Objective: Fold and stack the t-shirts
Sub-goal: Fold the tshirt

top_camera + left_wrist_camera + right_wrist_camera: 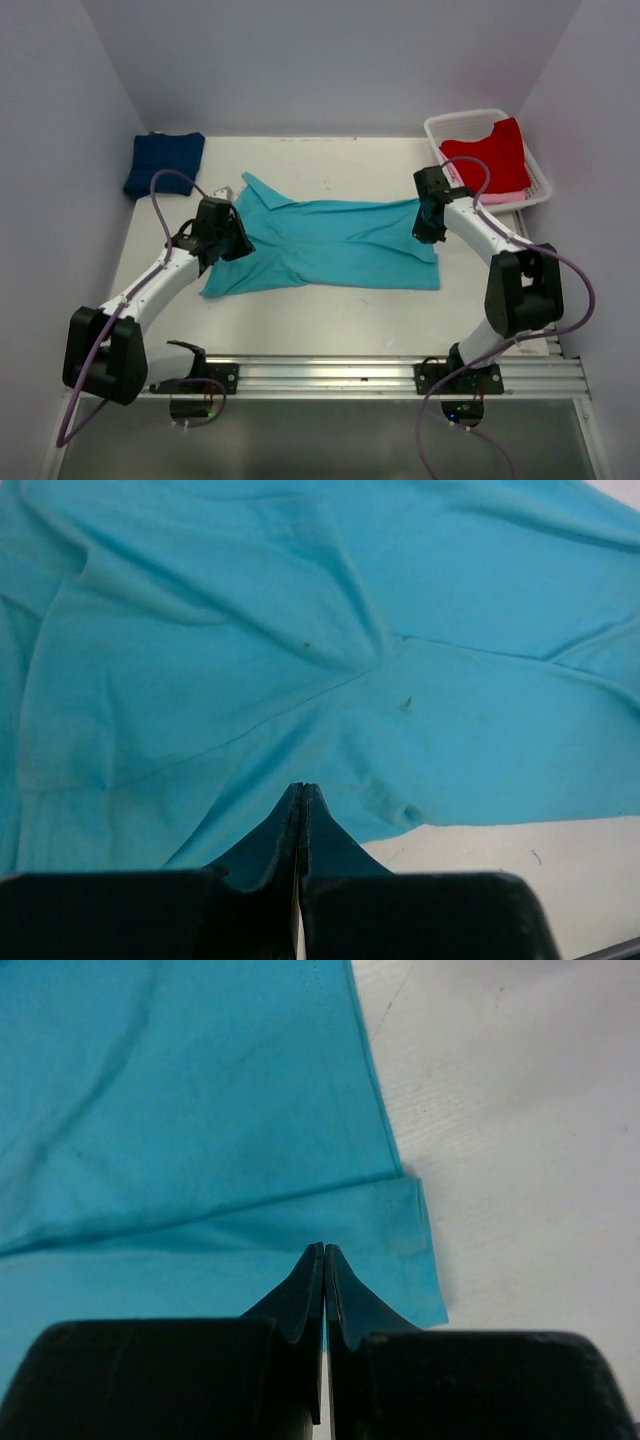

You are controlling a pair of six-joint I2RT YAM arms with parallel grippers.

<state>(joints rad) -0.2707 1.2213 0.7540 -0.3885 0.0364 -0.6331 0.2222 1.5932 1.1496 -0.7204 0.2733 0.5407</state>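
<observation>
Turquoise t-shirt [330,245] lies rumpled; left gripper [302,790] and right gripper [324,1250] sit pinched shut at its ends, hold on cloth unclear, so a lift could slip and skew the fold.

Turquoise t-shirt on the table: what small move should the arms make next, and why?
Probably open both grippers. The left gripper and right gripper are shut over opposite ends of the turquoise t-shirt, which lies flat on the table, so neither seems to hold cloth. Folding needs a pinch first.
</observation>
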